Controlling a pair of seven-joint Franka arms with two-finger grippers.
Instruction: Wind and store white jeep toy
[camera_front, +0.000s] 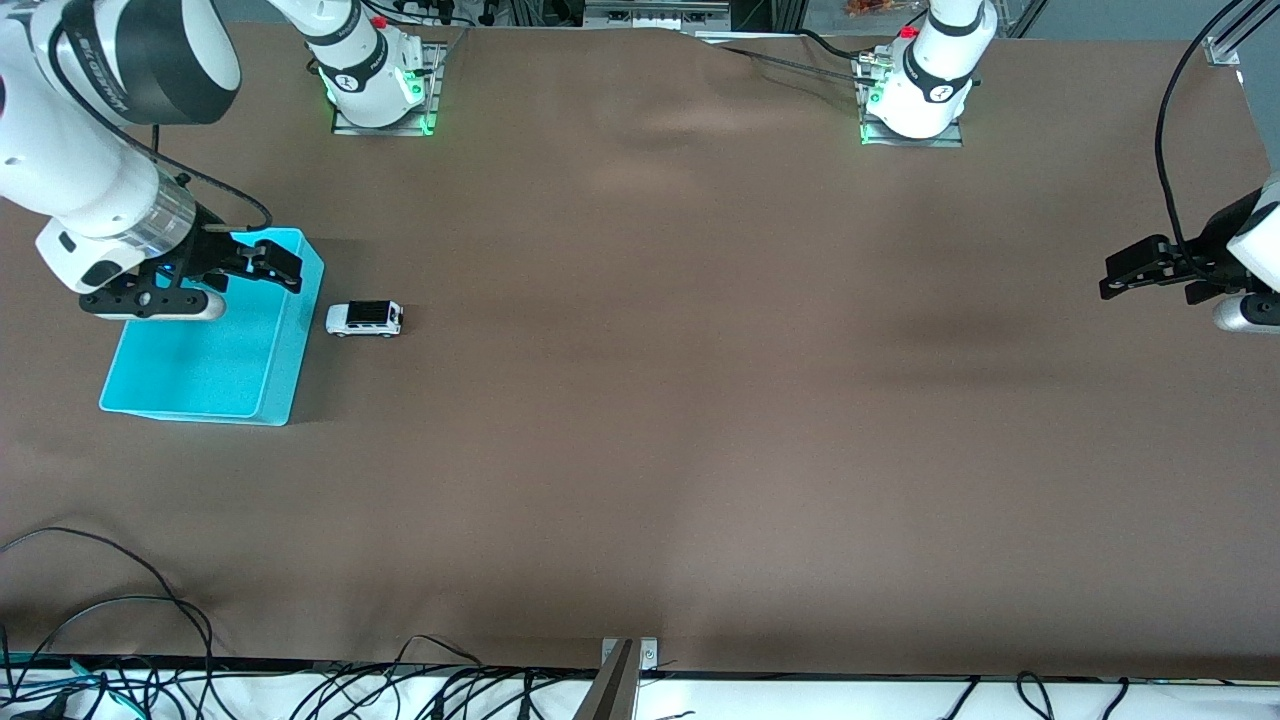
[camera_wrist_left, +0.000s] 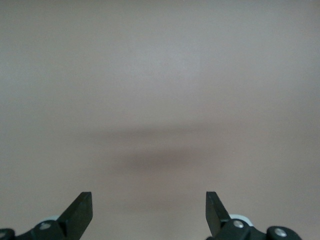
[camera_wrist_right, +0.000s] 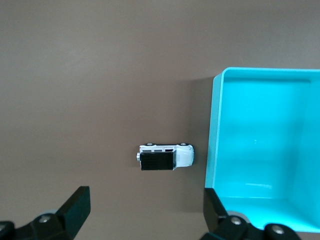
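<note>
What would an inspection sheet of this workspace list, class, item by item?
Surface: brown table cover, wrinkled near the arm bases.
Job's things: white jeep toy on its wheels beside the cyan bin, toward the right arm's end; bin empty.
Clutter: nothing seen.
Grippers: right gripper open over the bin; left gripper open, waiting over bare table at the left arm's end.
Cables: black cables along the table edge nearest the front camera.
Surroundings: two arm bases lit green.

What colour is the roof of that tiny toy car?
Black, on the white jeep toy; clearest in the right wrist view.
</note>
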